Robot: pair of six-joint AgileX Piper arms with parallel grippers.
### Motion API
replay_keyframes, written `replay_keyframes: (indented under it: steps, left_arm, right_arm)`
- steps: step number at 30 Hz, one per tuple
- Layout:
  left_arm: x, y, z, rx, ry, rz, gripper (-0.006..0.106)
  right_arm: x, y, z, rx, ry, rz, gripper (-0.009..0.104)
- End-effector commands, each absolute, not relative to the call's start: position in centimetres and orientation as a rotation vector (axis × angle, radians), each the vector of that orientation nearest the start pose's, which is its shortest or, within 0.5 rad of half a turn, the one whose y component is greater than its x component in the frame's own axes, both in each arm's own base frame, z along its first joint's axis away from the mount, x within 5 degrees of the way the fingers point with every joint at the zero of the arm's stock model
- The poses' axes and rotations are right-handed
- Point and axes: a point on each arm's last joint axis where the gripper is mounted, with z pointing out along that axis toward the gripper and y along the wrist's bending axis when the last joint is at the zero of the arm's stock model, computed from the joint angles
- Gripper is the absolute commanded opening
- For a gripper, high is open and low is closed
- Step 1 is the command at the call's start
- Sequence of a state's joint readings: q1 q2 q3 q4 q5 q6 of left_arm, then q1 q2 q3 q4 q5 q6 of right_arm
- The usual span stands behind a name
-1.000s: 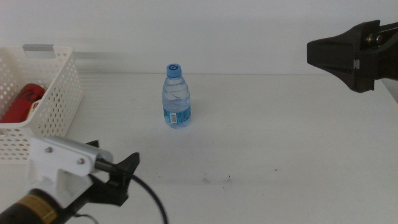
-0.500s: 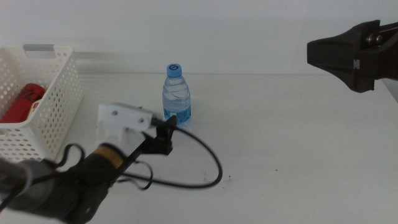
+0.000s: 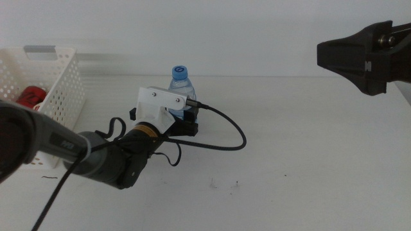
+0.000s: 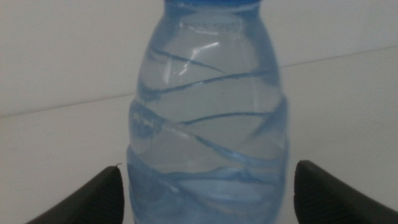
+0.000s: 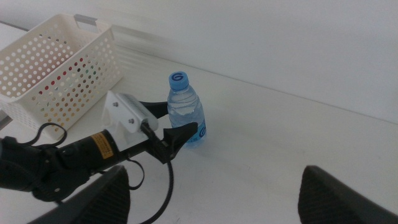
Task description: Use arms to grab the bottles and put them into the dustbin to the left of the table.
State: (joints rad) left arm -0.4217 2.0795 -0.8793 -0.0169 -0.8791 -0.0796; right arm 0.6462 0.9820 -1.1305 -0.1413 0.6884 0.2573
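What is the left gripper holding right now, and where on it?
Nothing yet. The left gripper is open, its jaws either side of the water bottle's lower body, not closed on it. The right gripper waits open, raised at the right.

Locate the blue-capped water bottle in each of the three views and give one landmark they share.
Middle view: the water bottle stands centre-left, lower half hidden behind the left gripper, whose open jaws flank it.
Left wrist view: it fills the centre, between the two jaw tips.
Right wrist view: it stands left of centre, beside the dustbin.
Shared landmark: the left gripper's jaws around the bottle. The right gripper waits, raised, at the right.
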Motion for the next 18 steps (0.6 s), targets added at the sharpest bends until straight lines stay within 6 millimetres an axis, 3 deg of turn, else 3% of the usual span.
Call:
replay_keyframes:
  steps: [1, 11, 18]
  left_arm:
    - [36.5, -16.3, 11.3, 0.266, 1.784, -0.353, 0.094]
    - [39.2, -17.0, 9.5, 0.192, 1.778, -0.339, 0.094]
    - [40.6, -17.7, 8.4, 0.273, 1.748, -0.275, 0.094]
  right_arm:
    - [16.0, 11.1, 42.3, -0.452, 1.973, 0.407, 0.088]
    - [16.0, 11.1, 42.3, -0.452, 1.973, 0.407, 0.088]
    - [16.0, 11.1, 42.3, -0.452, 1.973, 0.407, 0.088]
